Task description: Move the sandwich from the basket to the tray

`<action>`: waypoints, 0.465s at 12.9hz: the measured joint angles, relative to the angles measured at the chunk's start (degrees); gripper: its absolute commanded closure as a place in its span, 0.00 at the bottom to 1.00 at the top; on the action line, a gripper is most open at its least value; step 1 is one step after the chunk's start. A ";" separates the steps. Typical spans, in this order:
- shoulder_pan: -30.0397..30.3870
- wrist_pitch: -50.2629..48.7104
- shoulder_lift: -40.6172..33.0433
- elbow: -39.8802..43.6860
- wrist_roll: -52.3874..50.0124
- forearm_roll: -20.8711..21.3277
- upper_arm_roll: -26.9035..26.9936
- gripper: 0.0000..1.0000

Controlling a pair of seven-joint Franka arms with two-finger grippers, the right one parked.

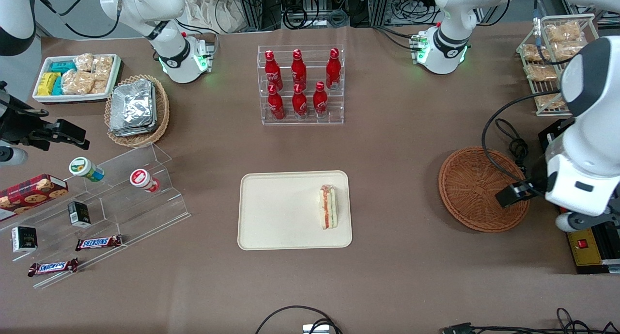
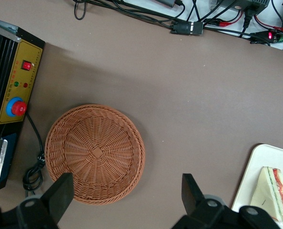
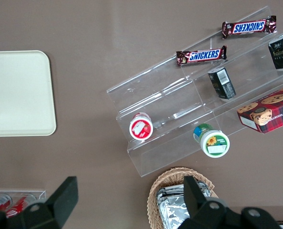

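Reddish-brown woven basket [image 1: 477, 188], cream tray [image 1: 281, 213], orange-green-striped white sandwich [image 1: 328, 206].

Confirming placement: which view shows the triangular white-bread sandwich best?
The front view: the triangular white-bread sandwich lies whole on the cream rectangular plastic tray. The left wrist view clips it, past the open gripper. The right wrist view misses it.

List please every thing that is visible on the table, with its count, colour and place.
sandwich: 1, white with red and green filling, on the tray
tray: 1, cream, table middle
basket: 1, reddish-brown, empty, toward the working arm's end
bottles: 6, red, in a clear rack farther from the camera than the tray
foil packets: silver, in a lighter wicker basket, toward the parked arm's end
Snickers bars: 2, brown, on the clear stepped stand
gripper: 1, black, open, empty, above the basket's edge
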 measured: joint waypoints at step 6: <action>2.25 -0.52 -4.73 -4.98 14.92 -6.30 5.38 0.00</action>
